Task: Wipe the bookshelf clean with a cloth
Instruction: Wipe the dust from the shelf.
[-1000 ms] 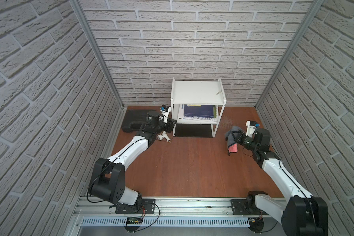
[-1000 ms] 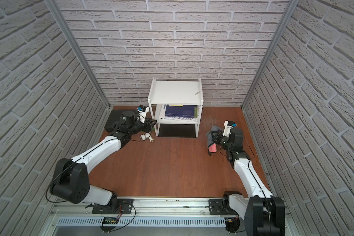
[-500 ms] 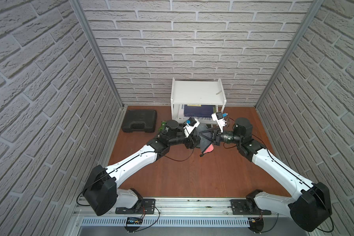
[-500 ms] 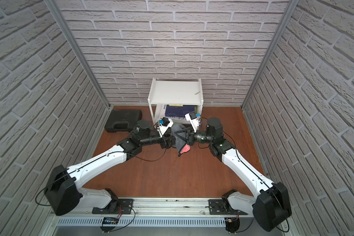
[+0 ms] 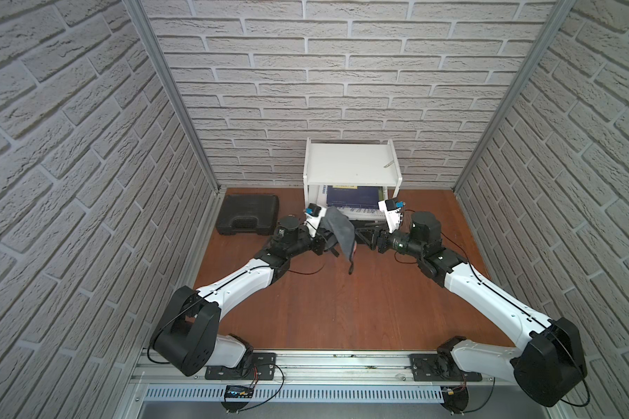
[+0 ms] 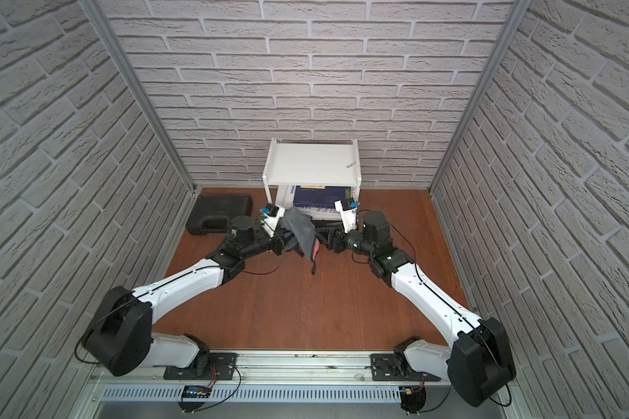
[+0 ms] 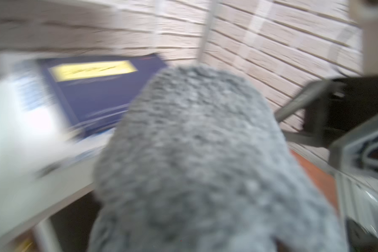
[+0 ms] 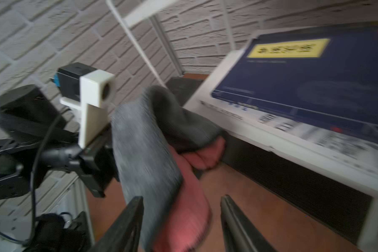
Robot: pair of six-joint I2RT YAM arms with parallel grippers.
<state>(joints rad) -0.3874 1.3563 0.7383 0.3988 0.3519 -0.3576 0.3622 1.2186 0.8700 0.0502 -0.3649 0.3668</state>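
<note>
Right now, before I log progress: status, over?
Left claw shut on the cloth. Right claw open, facing it. Scrap on bookshelf top. Blue box on lower tier.

The bookshelf [image 5: 349, 167] stands at the back of the bench [image 5: 342, 308], against the wall, with a box [image 5: 351, 196] lying on its lower tier. A tool case [image 5: 247, 214] lies left of it. Before the bookshelf the cloth [image 5: 342, 232] hangs above the bench — between the left pincer [image 5: 328, 242] and the right pincer [image 5: 363, 235].
</note>
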